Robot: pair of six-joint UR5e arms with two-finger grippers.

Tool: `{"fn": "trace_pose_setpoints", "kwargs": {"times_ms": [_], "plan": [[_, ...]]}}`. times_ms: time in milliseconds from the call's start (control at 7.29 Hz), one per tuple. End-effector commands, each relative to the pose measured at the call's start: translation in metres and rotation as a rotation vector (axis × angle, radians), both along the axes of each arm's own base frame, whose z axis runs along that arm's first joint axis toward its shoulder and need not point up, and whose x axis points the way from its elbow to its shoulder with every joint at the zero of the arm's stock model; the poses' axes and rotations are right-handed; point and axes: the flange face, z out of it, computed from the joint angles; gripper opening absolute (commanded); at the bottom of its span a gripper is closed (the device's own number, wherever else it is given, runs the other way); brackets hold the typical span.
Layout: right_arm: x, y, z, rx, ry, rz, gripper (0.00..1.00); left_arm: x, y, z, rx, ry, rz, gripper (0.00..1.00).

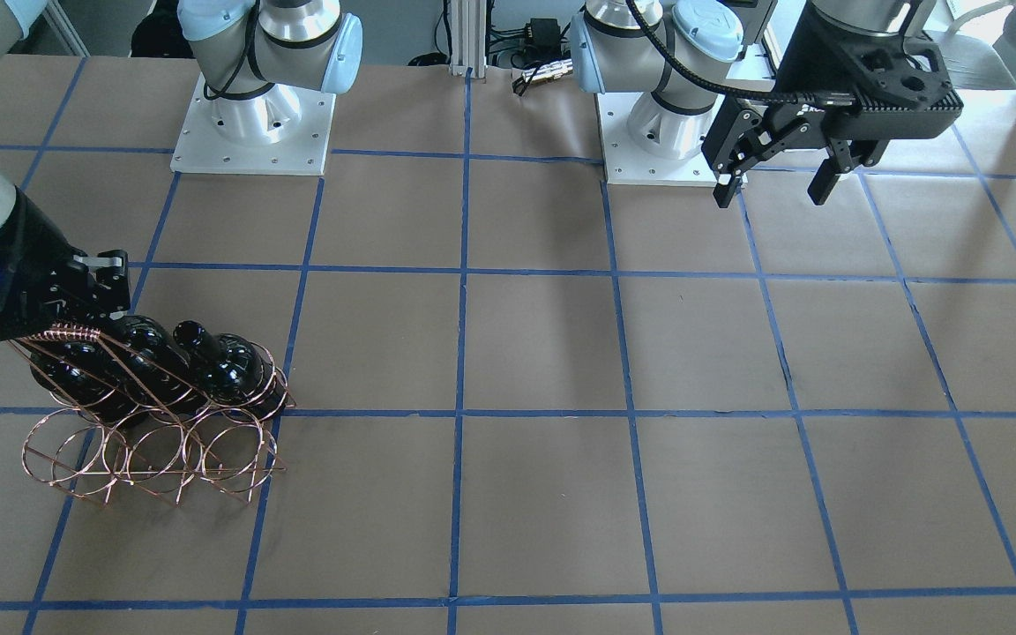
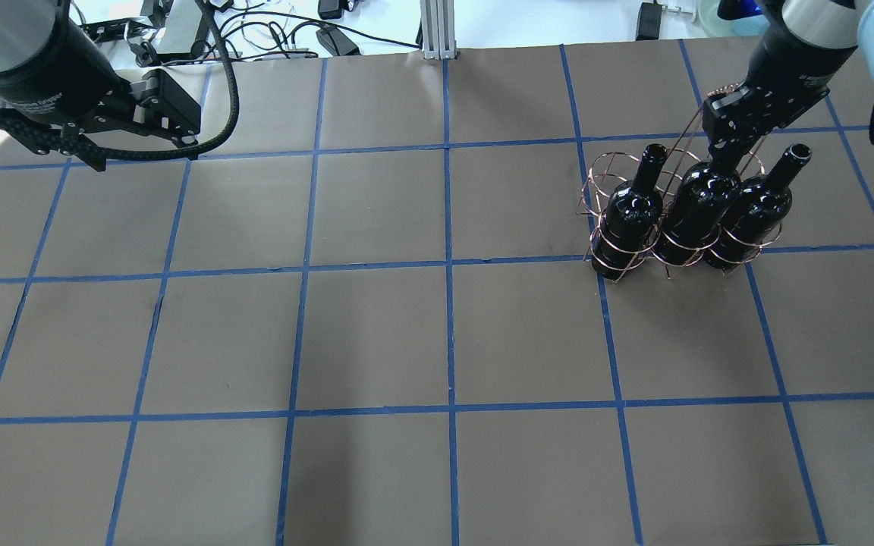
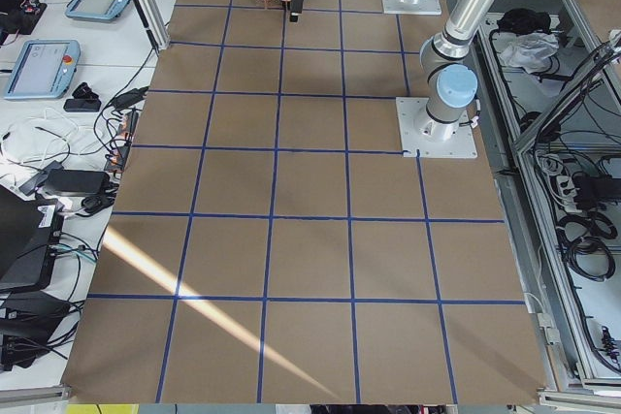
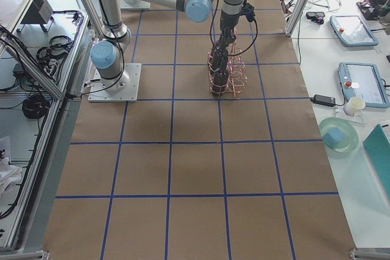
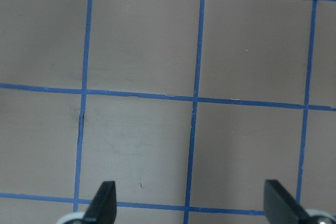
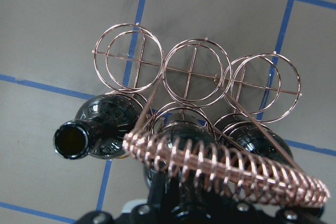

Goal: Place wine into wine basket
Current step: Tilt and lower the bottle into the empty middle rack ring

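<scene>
Placement looks nearly done. The glossy near-black glass wine bottle [image 2: 691,208] stands in the middle ring of the copper wire-ring basket [image 6: 210,163], in the row on my side, with 2 look-alike dark bottles [image 2: 627,220] in the rings either side. My right gripper [image 2: 725,152] sits over its neck, fingers apparently clamped around it, with the basket's coiled handle just beside them. My left gripper [image 1: 773,194] hangs wide open, well apart. Next, I judge, 1 clean release and a straight lift clear of that handle.

Opposing overhead and front views share wine basket [image 1: 155,448].
</scene>
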Motion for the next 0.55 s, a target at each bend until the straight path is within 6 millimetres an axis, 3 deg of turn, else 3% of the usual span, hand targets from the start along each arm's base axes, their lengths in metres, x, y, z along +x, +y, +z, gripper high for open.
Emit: {"fn": "trace_pose_setpoints", "kwargs": {"times_ms": [0,137,274,411], "plan": [[-0.0006,-0.0035,-0.0130,0.020,-0.004,-0.003,0.04,0.0000,0.0000,0.0000,0.000,0.000,0.000,1.00],[-0.0013,-0.0034,-0.0142,0.020,-0.005,-0.008,0.16,0.0000,0.0000,0.0000,0.000,0.000,0.000,1.00],[-0.0019,-0.0033,-0.0142,0.021,0.001,-0.003,0.50,0.0000,0.0000,0.0000,0.000,0.000,0.000,1.00],[-0.0020,-0.0034,-0.0151,0.024,0.009,-0.004,0.99,0.0007,0.0005,0.0007,-0.002,0.000,0.001,1.00]]}}
